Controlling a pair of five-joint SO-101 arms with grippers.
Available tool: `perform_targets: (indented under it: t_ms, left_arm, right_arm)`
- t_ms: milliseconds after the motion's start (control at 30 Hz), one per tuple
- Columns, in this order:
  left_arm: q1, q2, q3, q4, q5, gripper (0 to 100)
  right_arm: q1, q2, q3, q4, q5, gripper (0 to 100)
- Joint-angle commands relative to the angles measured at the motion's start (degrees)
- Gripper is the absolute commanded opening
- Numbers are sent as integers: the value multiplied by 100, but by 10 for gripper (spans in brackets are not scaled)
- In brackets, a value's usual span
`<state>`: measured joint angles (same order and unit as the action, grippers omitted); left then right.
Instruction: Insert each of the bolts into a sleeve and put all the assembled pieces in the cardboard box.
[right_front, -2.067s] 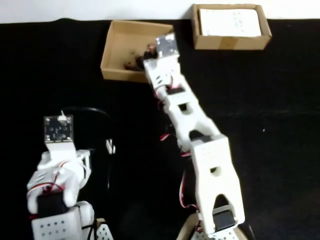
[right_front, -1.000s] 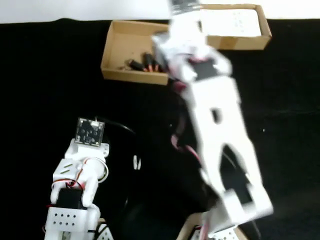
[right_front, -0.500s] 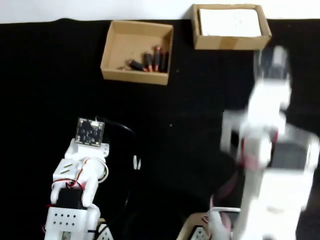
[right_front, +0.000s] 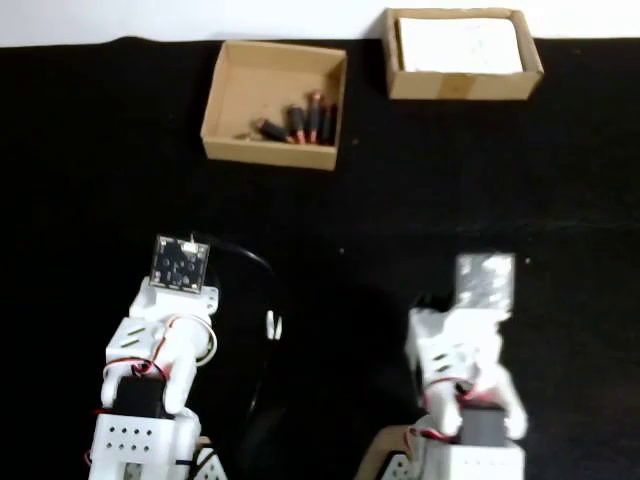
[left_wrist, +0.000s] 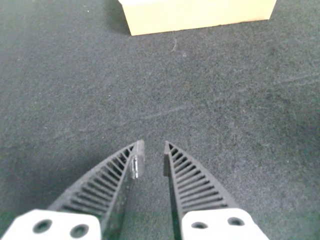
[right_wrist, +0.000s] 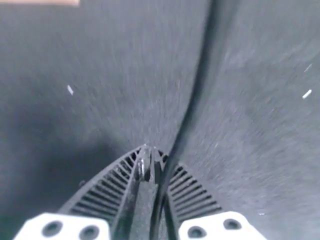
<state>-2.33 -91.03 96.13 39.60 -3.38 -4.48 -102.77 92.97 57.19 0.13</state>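
Observation:
The cardboard box stands at the back of the black table, left of centre. Several dark assembled pieces lie side by side near its front right corner. My left arm is folded at the front left; its gripper hovers over bare mat, open by a narrow gap and holding nothing, with the box's front wall ahead of it. My right arm is folded at the front right. Its gripper is shut and empty, low over the mat.
A second cardboard box with a white sheet inside sits at the back right. A black cable hangs close in front of the right wrist camera, across its view of the fingers. Another cable loops beside the left arm.
The right arm has pulled back from over the cardboard box and folded down at the front right. The pieces stay in the box. The left arm has kept still for the last second.

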Motion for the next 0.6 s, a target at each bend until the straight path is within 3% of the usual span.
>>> perform_targets:
  t_ms: [0, 567]
  left_arm:
    - [48, -13, 145, -79, 9, 86]
    - [48, -13, 145, -79, 9, 86]
  right_arm:
    - [-4, -66, 699, -435, 0, 6]
    - [-4, -57, 1068, 365, 0, 6]
